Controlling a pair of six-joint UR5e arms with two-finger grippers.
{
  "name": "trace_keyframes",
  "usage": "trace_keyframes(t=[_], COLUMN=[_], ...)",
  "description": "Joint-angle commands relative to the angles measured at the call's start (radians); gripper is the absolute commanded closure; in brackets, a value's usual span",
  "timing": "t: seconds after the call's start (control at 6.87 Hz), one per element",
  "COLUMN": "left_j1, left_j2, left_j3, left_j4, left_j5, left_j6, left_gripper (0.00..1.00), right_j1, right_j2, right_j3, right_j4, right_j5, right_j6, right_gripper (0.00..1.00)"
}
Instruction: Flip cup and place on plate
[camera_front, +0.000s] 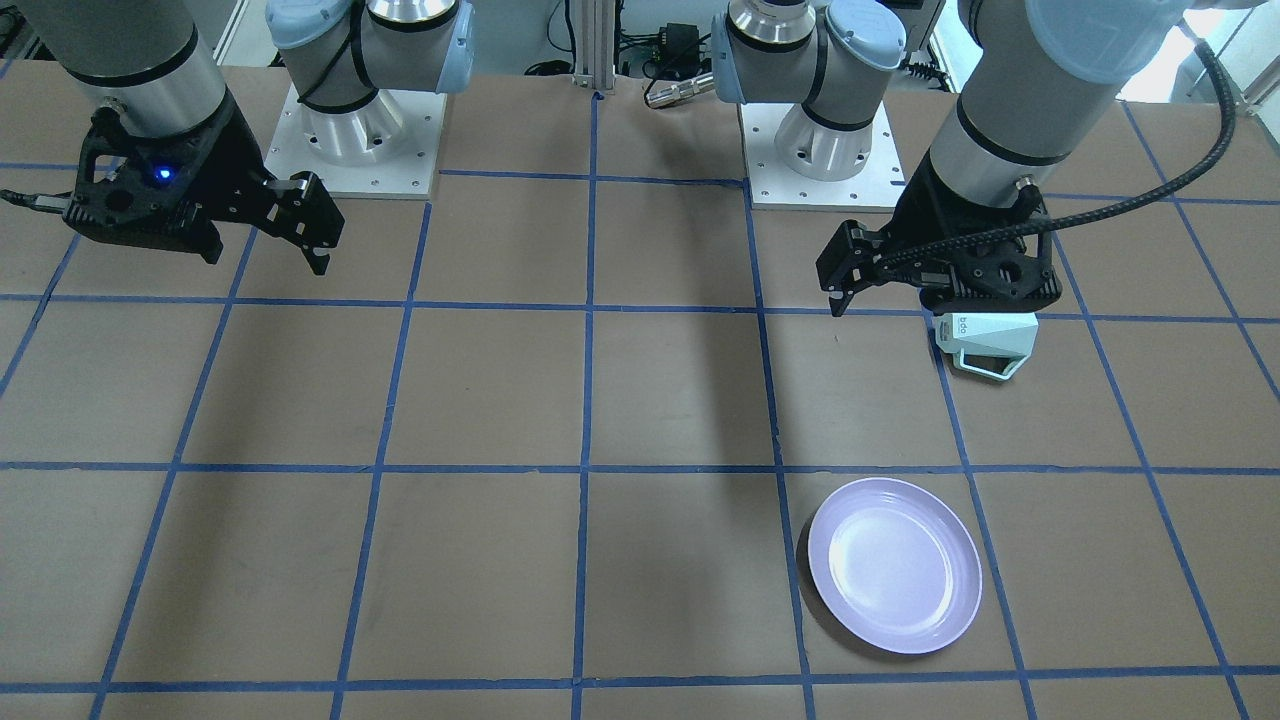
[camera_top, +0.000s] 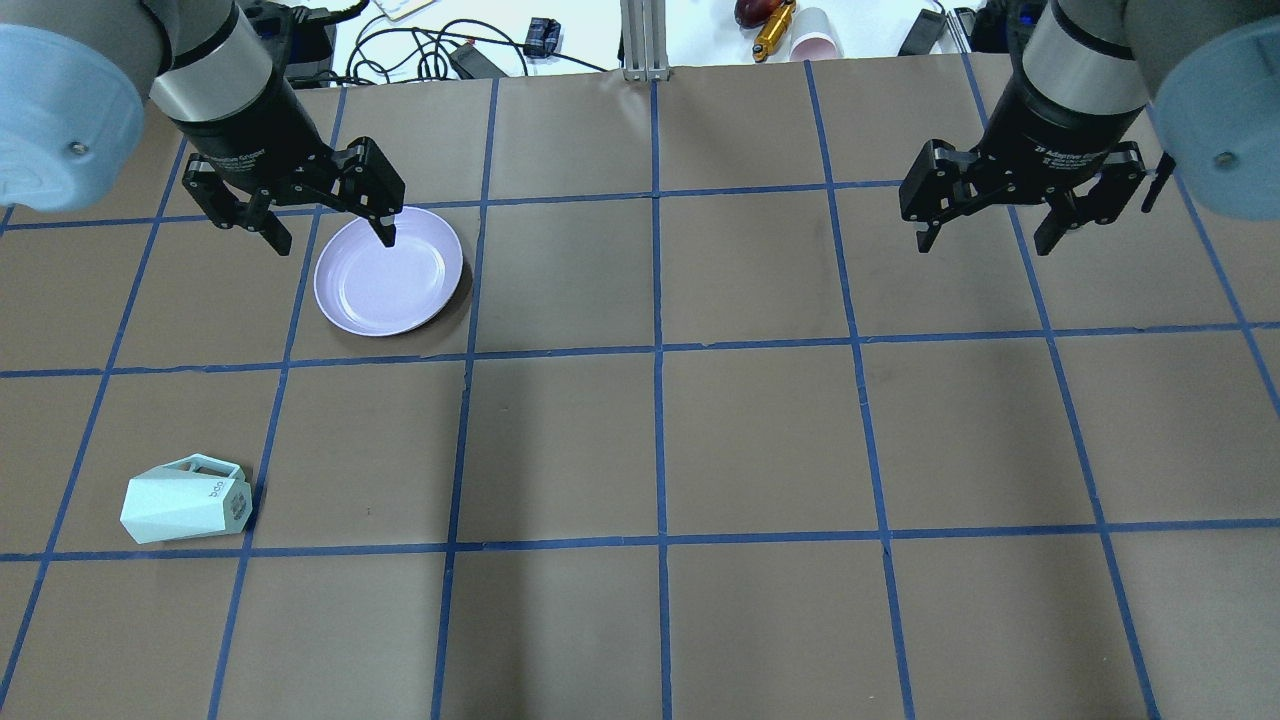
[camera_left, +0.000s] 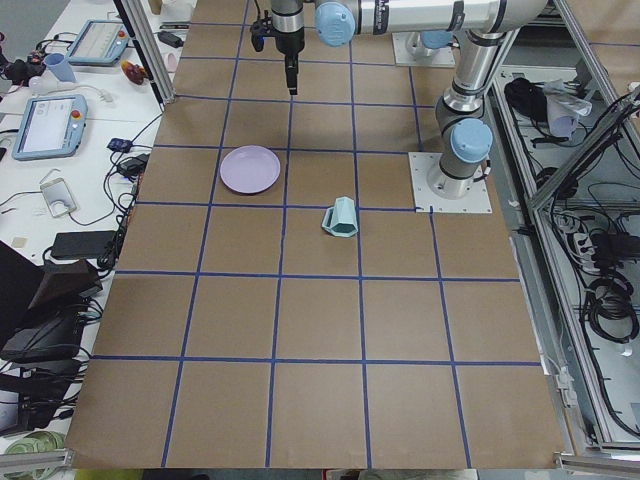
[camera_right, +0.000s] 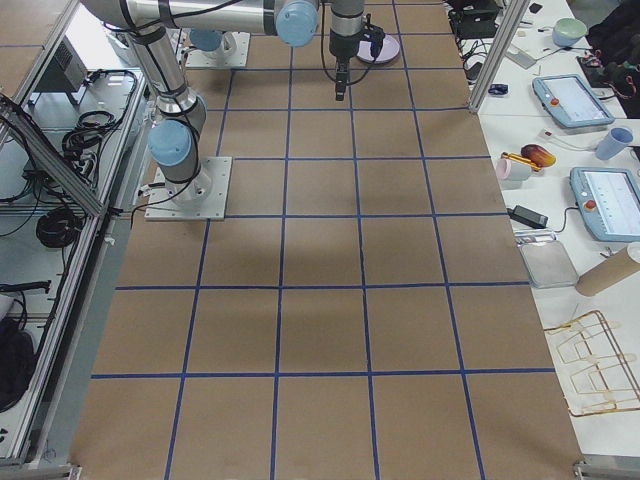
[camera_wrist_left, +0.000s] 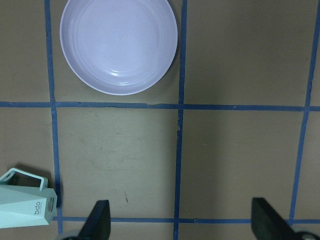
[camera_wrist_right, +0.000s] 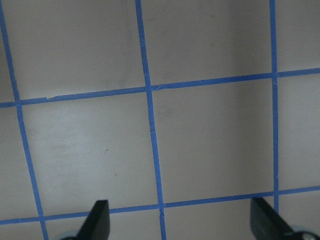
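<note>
On table (camera_top: 760, 450), sideways cup (camera_top: 185, 500) lettered "bdo", plate (camera_top: 388, 270) apart, left claw (camera_top: 335, 242), right claw (camera_top: 983, 247) both released.

Bright, even overhead light, and the fixed views are sharp. The plate (camera_top: 388, 272) is glossy, with a pale glare patch inside. A thin dark shadow hugs its rim on the side toward the table (camera_top: 760, 440) centre, and broad soft shadow bands lie further that way. The left wrist view is dimmer and greenish. The right wrist view is washed out, its fingertips (camera_wrist_right: 98, 220) blurred.
</note>
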Motion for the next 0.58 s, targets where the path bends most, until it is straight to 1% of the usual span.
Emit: trace_keyframes(t=[0.0, 0.44], left_j1=[0.0, 0.002], left_j2=[0.003, 0.004], left_j3=[-0.001, -0.003], left_j4=[-0.001, -0.001], left_j5=[0.004, 0.008], left_j6=[0.002, 0.002], left_gripper=[0.0, 0.0], right_j1=[0.0, 0.0], right_j2=[0.0, 0.0], right_j3=[0.0, 0.0], right_j4=[0.0, 0.0], right_j5=[0.0, 0.0], right_j6=[0.0, 0.0], right_gripper=[0.0, 0.0])
